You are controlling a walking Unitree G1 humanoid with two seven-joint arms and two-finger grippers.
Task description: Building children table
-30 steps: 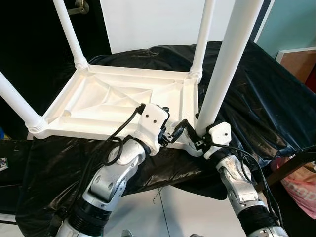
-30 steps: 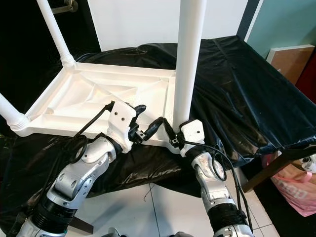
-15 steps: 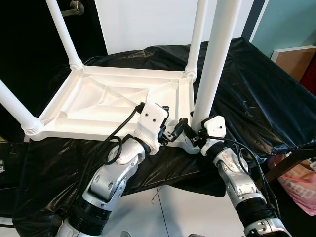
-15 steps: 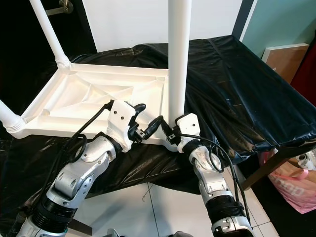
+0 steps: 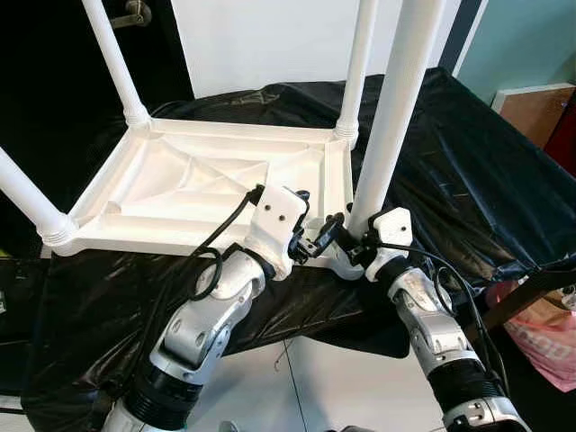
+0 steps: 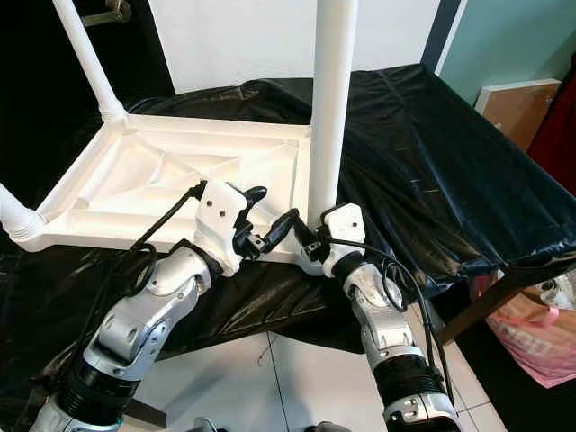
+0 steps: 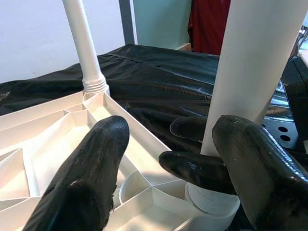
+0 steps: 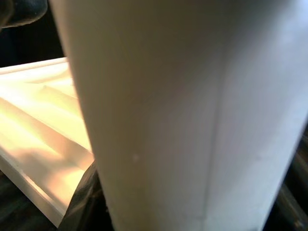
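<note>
- The upturned tabletop [image 5: 207, 184] lies on the black-draped surface [image 5: 450, 171]; the right gripper [image 5: 358, 255] clasps the fourth leg [image 5: 396, 99] at its near-right corner socket.
- The left gripper [image 5: 310, 243], fingers spread, hovers beside it.
- Cross-threading looks possible (leg seems slightly tilted), jamming the joint.

You had bright, even light in both eye views, sharp throughout, with soft sheen on the black cover [image 5: 468, 171]. Your right wrist view was badly blurred: the white leg [image 8: 183, 115] sat too close, and the tabletop [image 8: 43, 125] glowed a warm yellow.
</note>
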